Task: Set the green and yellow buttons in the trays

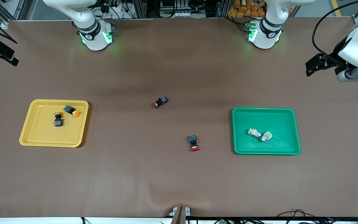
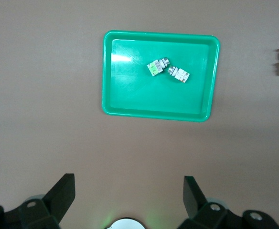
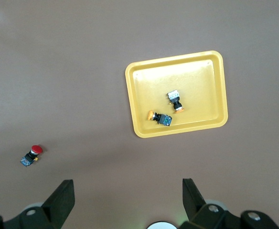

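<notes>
Two black-bodied buttons with orange-yellow caps (image 1: 71, 110) (image 1: 58, 119) lie in the yellow tray (image 1: 42, 137) toward the right arm's end. Two whitish buttons with light-green parts (image 1: 254, 133) (image 1: 266, 136) lie touching in the green tray (image 1: 278, 118) toward the left arm's end. My left gripper (image 2: 129, 191) hangs open and empty, high over bare table between its base and the green tray (image 2: 130, 90). My right gripper (image 3: 128, 191) is likewise open and empty, high over bare table by the yellow tray (image 3: 149, 86). Both grippers show in the front view.
Two black switches with red caps lie on the brown mat between the trays, one (image 1: 160, 101) nearer the bases, one (image 1: 194, 142) nearer the front camera. My white and black left gripper overhangs the left arm's end of the table.
</notes>
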Tool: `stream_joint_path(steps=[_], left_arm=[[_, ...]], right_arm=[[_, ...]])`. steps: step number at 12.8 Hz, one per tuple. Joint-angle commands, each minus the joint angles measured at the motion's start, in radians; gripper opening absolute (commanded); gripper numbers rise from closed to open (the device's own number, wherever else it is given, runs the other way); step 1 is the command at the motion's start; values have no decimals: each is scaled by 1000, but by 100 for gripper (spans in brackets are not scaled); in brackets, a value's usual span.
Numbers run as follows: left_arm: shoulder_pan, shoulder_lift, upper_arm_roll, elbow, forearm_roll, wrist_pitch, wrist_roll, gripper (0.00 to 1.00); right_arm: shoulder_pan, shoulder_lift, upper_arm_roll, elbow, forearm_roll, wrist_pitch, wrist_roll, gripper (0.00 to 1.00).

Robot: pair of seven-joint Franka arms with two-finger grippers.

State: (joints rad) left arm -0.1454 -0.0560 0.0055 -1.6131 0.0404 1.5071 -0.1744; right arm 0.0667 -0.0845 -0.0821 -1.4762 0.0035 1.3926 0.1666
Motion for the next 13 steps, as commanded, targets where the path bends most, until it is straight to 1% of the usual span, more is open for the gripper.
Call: stream_joint_path(steps=[1, 5, 13], left_arm=[[3, -18, -2, -13, -2, 8, -7, 100], [9, -61, -2, -33, -2, -1, -51, 100], [27, -56, 5, -22, -2, -1, -40, 100]], right_arm=[[-5, 17, -19, 43, 36, -26, -7, 100], [-5, 15, -19, 42, 39, -30, -7, 100], [1, 17, -18, 34, 39, -30, -10, 100]])
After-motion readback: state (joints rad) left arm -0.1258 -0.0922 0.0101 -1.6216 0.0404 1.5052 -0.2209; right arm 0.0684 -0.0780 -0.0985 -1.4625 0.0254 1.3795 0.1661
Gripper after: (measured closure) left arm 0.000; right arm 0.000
